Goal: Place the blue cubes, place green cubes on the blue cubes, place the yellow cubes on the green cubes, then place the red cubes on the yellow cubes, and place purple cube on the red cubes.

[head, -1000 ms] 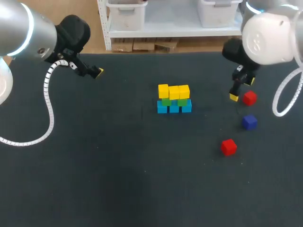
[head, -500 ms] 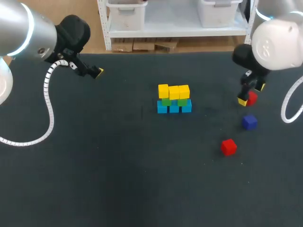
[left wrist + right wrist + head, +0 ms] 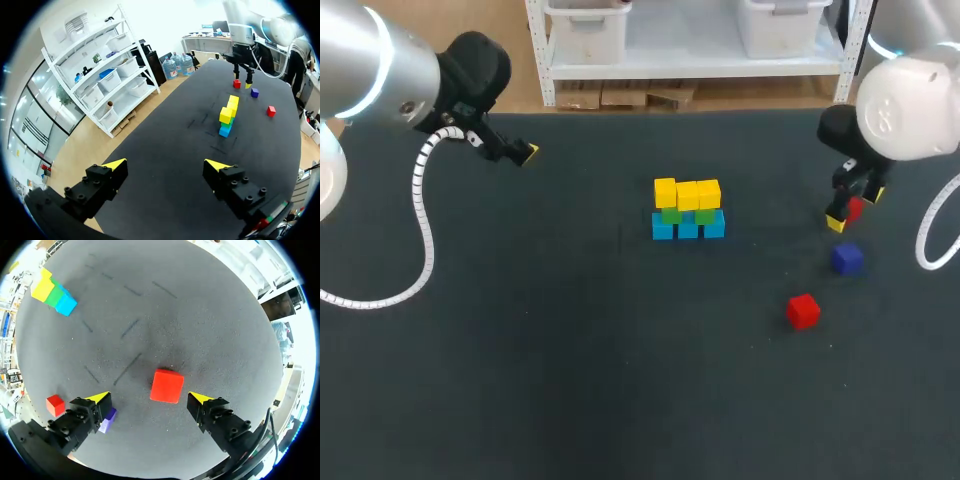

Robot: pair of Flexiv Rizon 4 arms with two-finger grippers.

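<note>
Head view: on the dark, felt-like bench (image 3: pixel 570 360), the right tool (image 3: pixel 853 207) has shifted right and dropped over the last second. It was left of a small matte red cube (image 3: pixel 855 209) at the far right and now straddles it, fingers apart. I judge this to be the start of the red layer, with a pick about to be made. At the bench's middle stands the three-layer stack (image 3: pixel 687 210), with blue cubes below, green above them and yellow on top. A purple cube (image 3: pixel 847 259) and a second red cube (image 3: pixel 803 310) lie nearer, well apart from the stack. The left tool (image 3: pixel 525 152) hangs unchanged at the far left.

Left wrist view: the left tool (image 3: pixel 166 165) is spread open and empty. The stack (image 3: pixel 227 115) is well ahead of it, with the right arm beyond.

Right wrist view: the right tool (image 3: pixel 150 398) has its fingers apart, with the red cube (image 3: pixel 167 386) between them, touching neither as far as I can see. The purple cube (image 3: pixel 107 420) sits just beside one finger.
</note>
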